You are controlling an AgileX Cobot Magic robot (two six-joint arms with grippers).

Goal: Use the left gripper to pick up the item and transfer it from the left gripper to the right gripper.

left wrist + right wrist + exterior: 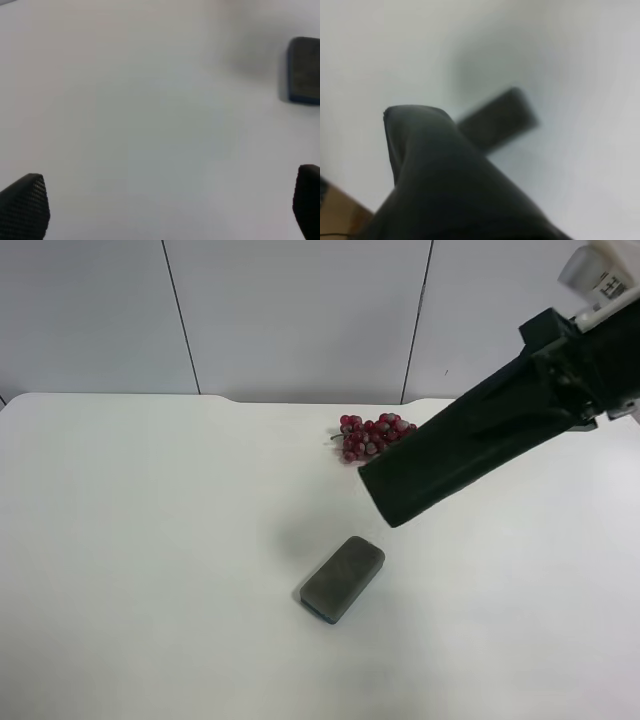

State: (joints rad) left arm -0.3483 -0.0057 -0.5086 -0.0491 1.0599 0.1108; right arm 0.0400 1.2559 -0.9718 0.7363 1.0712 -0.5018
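Your right gripper (560,375), on the black arm (610,340) with white parts at the exterior high view's right, is clamped on the dark green, flat oblong soft case (450,455). The case slants away from the gripper toward the middle of the scene, and its rounded free end is in the air, clear of the white tabletop (150,540). In that view the free end shows just beside the bunch of red-purple grapes (372,436) and up the picture from the smaller grey rounded rectangular block (342,579). You cannot tell how high it hangs.

In the right wrist view the case (450,185) fills the near part of the picture, dark and blurred, and hides the gripper's own fingers. The grey block (500,120) shows beyond it, also blurred, lying on the tabletop.

Your left gripper (167,205) stands wide and holds nothing. Its two black textured fingertips (25,207) sit at opposite edges of the left wrist view with bare tabletop between them. The grey block (305,70) shows at the edge of that view, well apart from both fingertips.

The block lies flat and diagonal near the middle of the tabletop. The grapes rest farther back, apart from it.
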